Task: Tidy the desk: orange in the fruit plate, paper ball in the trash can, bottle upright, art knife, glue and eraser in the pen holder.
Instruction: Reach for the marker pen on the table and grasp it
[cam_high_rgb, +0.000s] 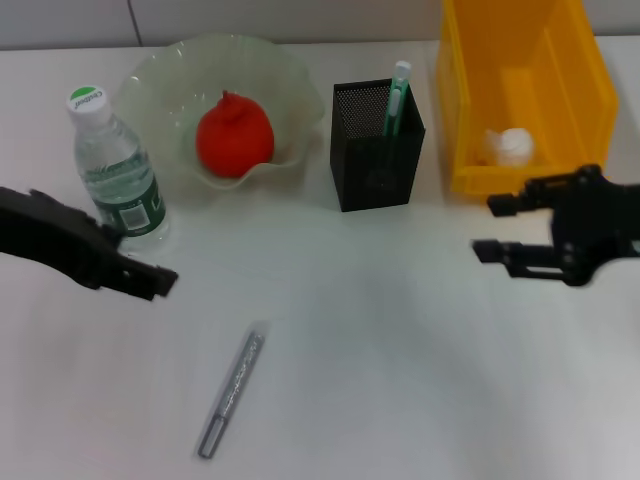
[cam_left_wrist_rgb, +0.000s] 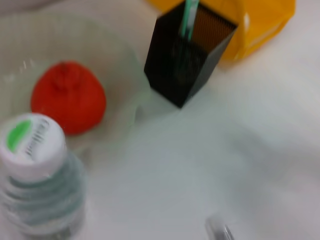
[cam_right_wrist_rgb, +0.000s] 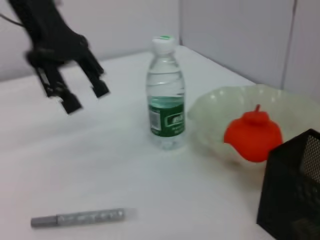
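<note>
- The left gripper (cam_high_rgb: 150, 280) hangs over the table (cam_high_rgb: 400, 350) on the near left, just in front of the bottle (cam_high_rgb: 115, 165); in the right wrist view its two fingers (cam_right_wrist_rgb: 70, 102) stand apart with nothing between them; it touches neither the bottle nor the table.
- The right gripper (cam_high_rgb: 498, 228) hovers at the right side, just in front of the yellow bin (cam_high_rgb: 525, 95); its jaws are partly open, one finger (cam_high_rgb: 510, 203) nearer the bin and the other nearer the robot; they hold nothing.
- The bottle stands upright on the table with its white and green cap on top, just beside the fruit plate (cam_high_rgb: 285, 75); the left wrist view shows the cap close up.
- The orange (cam_high_rgb: 233, 135) sits inside the fruit plate, a pale wavy-rimmed bowl at the back left.
- The pen holder (cam_high_rgb: 375, 145), a black mesh box, stands between the fruit plate and the yellow bin; a green and white stick (cam_high_rgb: 397, 95) pokes up out of it; I cannot tell whether it is the glue or something else.
- The paper ball (cam_high_rgb: 510, 145) lies on the floor of the yellow bin.
- The art knife (cam_high_rgb: 230, 390), a slim grey tool, lies flat on the near part of the table, slanted, well apart from both grippers and from the pen holder.
</note>
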